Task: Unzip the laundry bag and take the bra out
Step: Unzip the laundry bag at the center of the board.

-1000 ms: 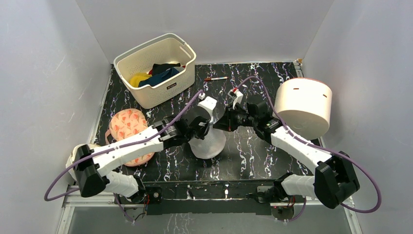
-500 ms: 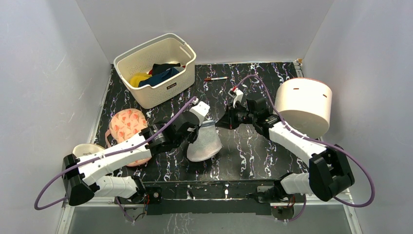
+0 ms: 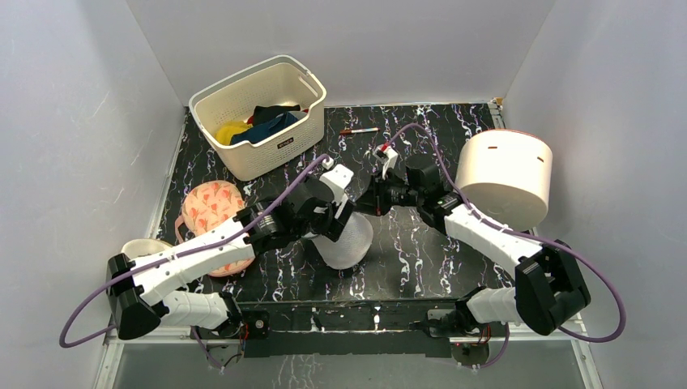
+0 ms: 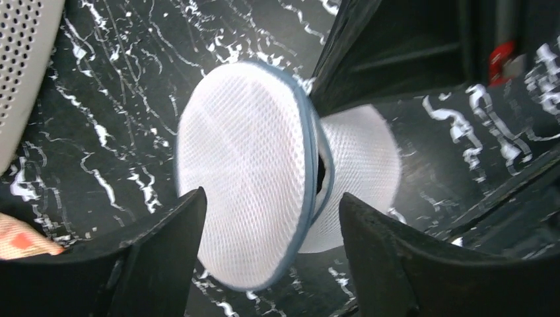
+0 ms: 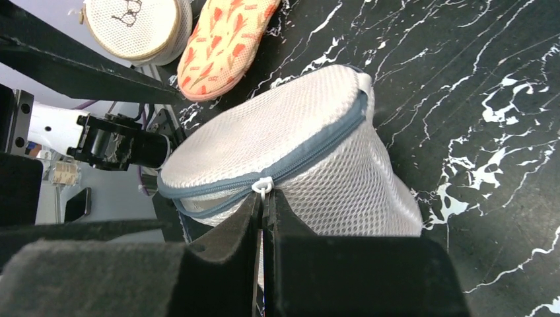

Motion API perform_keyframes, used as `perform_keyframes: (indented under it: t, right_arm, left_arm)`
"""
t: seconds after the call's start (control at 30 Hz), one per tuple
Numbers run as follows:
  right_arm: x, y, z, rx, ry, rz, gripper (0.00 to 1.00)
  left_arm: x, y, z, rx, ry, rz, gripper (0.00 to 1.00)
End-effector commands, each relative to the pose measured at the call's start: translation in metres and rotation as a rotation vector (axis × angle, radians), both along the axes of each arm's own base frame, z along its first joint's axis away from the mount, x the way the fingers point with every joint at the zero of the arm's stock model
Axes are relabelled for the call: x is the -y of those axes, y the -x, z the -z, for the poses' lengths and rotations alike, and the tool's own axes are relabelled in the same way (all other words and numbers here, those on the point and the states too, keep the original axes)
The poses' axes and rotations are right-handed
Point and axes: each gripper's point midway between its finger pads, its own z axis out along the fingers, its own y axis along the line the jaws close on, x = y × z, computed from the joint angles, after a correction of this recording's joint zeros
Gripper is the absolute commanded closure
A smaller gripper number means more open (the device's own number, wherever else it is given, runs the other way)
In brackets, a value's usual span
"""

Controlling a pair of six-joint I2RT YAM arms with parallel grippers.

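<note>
I log the laundry bag point(image 3: 347, 239) mid-table, rim tilted, left gripper point(image 4: 269, 198) spread wide astride it, contact unclear, right gripper point(image 5: 264, 198) pinched on the zipper pull point(image 5: 262, 185), open table point(image 3: 421, 251) toward the white cylinder point(image 3: 504, 178), leaf-print pad point(image 3: 212, 212) on the other side, contents unreadable through mesh.

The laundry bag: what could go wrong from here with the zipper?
1. The right tool pinches only the small white zipper pull; it may slip out.
2. The left tool is open, not clamping the laundry bag, so the bag may drag along instead of unzipping.
</note>
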Motion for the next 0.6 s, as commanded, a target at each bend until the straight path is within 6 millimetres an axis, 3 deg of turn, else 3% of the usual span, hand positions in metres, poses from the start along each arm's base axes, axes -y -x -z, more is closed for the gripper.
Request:
perform_keyframes:
  t: [0.0,0.17,0.57]
  right_arm:
    - [-0.009,0.004,-0.035,0.098,-0.082,-0.026,1.00]
    - [-0.010,0.010,-0.040,0.097,-0.094,-0.030,1.00]
    - [-0.007,0.018,-0.036,0.094,-0.094,-0.023,1.00]
  left_arm:
    - [0.024,-0.002,-0.031,0.014,0.137,0.040,0.25]
    - [0.035,-0.007,-0.020,-0.013,0.119,0.029,0.28]
    - [0.026,-0.007,-0.002,-0.058,0.084,-0.041,0.73]
